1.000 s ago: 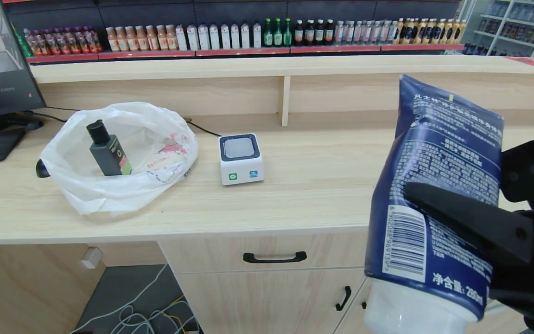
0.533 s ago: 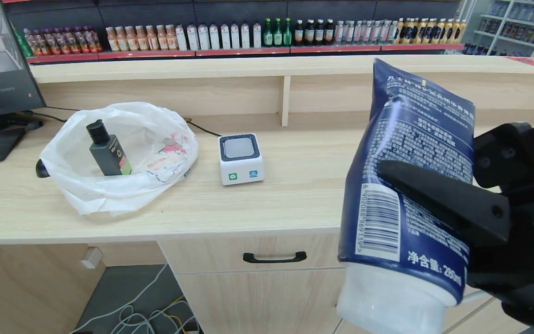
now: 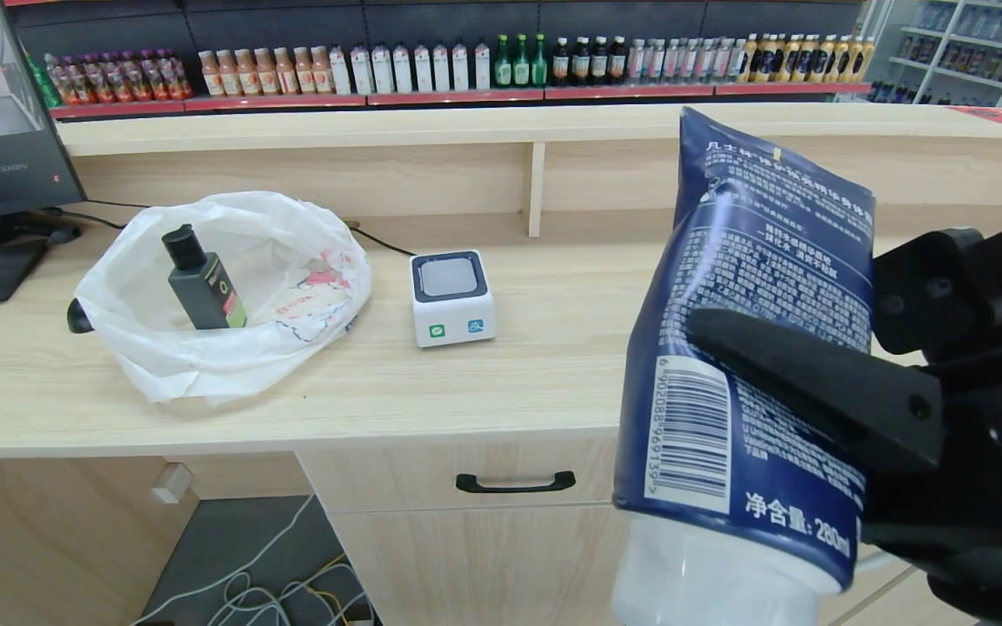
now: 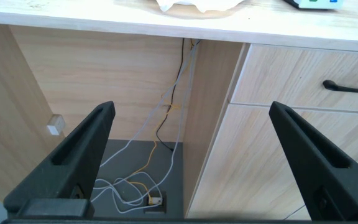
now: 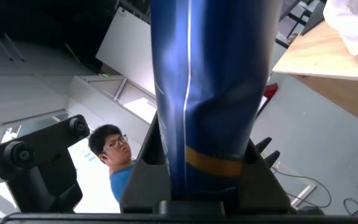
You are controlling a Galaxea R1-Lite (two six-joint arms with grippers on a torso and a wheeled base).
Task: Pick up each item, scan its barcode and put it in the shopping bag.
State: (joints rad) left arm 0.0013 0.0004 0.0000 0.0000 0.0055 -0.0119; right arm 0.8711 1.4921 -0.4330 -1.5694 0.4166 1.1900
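Where your head view looks: tube (image 3: 762,252) has drifted left toward the scanner (image 3: 453,300), tilted, cap down, clamped in your right gripper (image 3: 718,335).
Left wrist: left gripper (image 4: 191,109) spread wide before the cabinet (image 4: 272,143).
Right wrist: tube pinched tight.

White cap of blue tube (image 3: 753,348) cut off by head view's lower edge. Far finger of right gripper (image 3: 727,335) hidden behind tube. Base of dark bottle (image 3: 203,283) hidden inside shopping bag (image 3: 292,339). Most of scanner (image 4: 316,3) cut off by left wrist view's edge. Labels of shelf bottles (image 3: 466,65) too small to tell.
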